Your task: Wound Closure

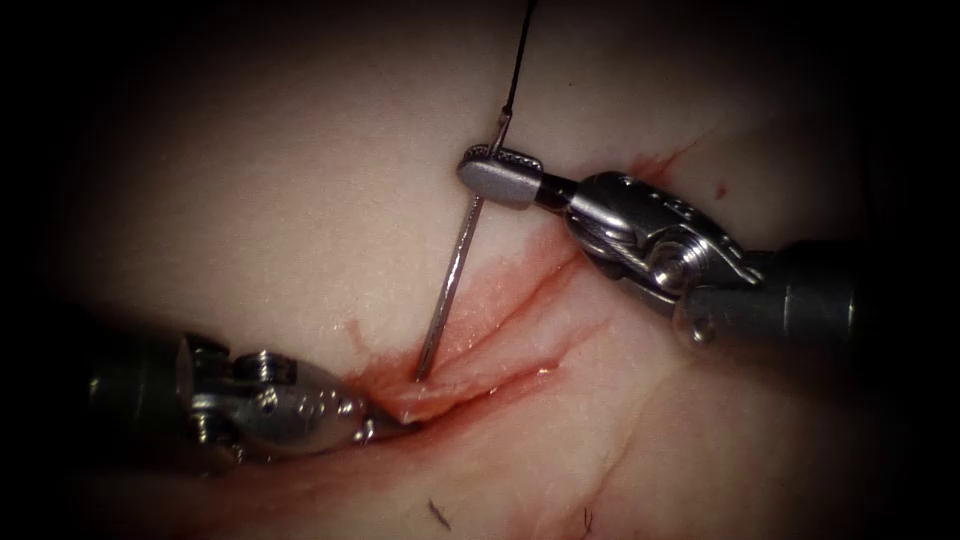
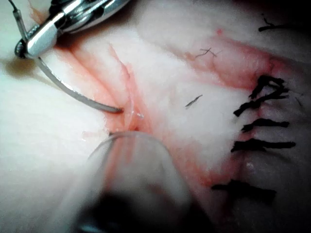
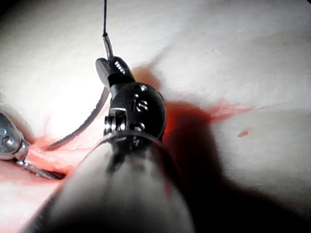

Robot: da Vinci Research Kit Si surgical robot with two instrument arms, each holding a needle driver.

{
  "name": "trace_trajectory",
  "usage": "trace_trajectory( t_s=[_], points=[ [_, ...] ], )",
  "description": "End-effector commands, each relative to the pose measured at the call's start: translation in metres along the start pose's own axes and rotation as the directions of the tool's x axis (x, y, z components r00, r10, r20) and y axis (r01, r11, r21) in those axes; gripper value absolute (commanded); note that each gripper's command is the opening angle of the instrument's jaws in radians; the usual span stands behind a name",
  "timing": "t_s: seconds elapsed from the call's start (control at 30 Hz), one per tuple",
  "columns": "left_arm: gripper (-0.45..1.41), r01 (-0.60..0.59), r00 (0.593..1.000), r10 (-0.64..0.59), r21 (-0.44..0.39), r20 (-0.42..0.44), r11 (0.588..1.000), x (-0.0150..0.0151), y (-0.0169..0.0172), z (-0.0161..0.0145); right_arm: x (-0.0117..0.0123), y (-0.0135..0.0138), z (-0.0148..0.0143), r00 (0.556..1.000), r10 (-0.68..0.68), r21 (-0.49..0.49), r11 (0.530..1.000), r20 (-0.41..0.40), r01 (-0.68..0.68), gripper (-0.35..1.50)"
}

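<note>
Right end effector (image 1: 497, 170) pinches the needle (image 1: 450, 285) near its thread end; thread (image 1: 518, 55) runs to the frame's top. Needle tip sits at the cut (image 1: 500, 345), centre frame. Left end effector (image 1: 385, 425) pinches the tissue (image 1: 300, 200) edge, lower left. Advice: keep the edge lifted, follow the curve. Finished stitches (image 2: 262, 126) lie nearby.

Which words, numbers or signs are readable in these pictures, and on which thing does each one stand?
"18", perhaps: engraved on the right tool wrist housing in the right wrist view; the reading is uncertain.
Small engraved marks on the same housing in the endoscope view: too small to read.
Left tool, needle, tissue: no text.
</note>
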Motion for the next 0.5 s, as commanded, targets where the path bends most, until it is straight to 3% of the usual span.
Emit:
trace_trajectory(
  t_s=[0.03, 0.27, 0.5],
  points=[
    [-0.32, -0.001, 1.000, 0.001, -0.001, 0.000, 1.000, 0.0001, 0.0001, 0.0007, -0.0007, 0.0004, 0.0010, 1.000, 0.023, 0.001, 1.000, 0.005, -0.023, -0.35],
    [-0.32, -0.001, 1.000, 0.001, -0.001, 0.000, 1.000, 0.0001, 0.0001, 0.0007, -0.0019, -0.0001, 0.0013, 0.989, 0.137, -0.027, 0.990, 0.063, -0.136, -0.35],
    [-0.32, -0.001, 1.000, 0.001, -0.001, 0.000, 1.000, 0.0000, 0.0001, 0.0007, -0.0027, -0.0003, 0.0014, 0.972, 0.224, -0.041, 0.974, 0.064, -0.222, -0.35]
  ],
)
